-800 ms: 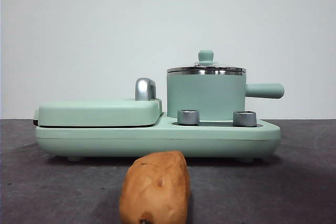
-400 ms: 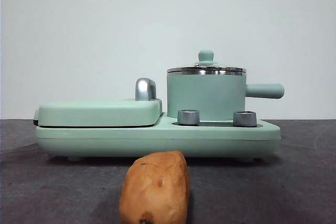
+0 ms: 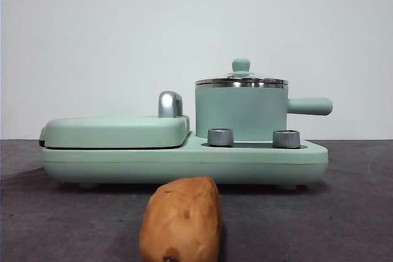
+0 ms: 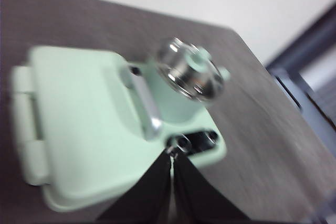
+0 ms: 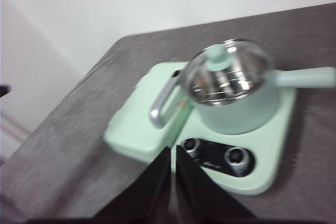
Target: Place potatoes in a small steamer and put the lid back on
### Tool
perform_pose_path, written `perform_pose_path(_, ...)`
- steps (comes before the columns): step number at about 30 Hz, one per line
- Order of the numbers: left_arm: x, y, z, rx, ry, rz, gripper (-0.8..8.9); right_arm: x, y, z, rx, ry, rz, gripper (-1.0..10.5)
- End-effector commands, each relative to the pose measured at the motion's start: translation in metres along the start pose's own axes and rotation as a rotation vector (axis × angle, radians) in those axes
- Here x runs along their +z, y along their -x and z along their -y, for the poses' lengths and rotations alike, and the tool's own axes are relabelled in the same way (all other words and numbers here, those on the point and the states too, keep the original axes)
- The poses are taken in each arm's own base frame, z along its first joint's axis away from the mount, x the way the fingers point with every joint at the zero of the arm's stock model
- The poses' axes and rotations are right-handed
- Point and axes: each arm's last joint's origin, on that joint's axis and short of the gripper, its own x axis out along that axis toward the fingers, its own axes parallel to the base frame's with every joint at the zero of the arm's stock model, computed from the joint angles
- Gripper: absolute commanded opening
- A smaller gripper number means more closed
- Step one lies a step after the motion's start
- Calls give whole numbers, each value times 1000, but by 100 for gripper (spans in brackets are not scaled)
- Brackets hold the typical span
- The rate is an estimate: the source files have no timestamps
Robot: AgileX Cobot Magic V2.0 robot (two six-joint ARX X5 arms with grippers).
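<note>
- Potato is lying on the desk at 6 o'clock from the appliance base, near the front camera, untouched.
- Small steamer sits on the base's burner side, lid on top with its knob at 12 o'clock.
- Left end effector and right end effector both hang well above, clenched tight, holding nothing.
- My guess: lid goes first. Open the fingers, drop straight onto the knob, lift level, park it clear of the potato.
</note>
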Motion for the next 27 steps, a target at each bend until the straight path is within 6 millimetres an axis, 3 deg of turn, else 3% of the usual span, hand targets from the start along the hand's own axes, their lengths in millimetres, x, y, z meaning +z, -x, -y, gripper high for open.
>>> perform_pose_path(1,12,-1,7,-68,-102,-16,8,5,-1,-3,61,70,-19,13)
perform_pose_path(6,15,-9,7,-92,-114,-39,13,5,0,-3,75,74,-28,14)
perform_pose_path(9,15,-10,7,-95,-112,-46,96,4,0,-3,72,69,-33,21)
perform_pose_path(16,16,-11,7,-96,-117,-38,435,4,0,-3,69,65,-35,369)
perform_pose_path(22,20,-20,7,-118,-81,-40,478,3,0,-3,68,56,-38,443)
perform_pose_path(27,21,-46,4,-150,-42,-133,506,3,0,-3,67,39,-39,470)
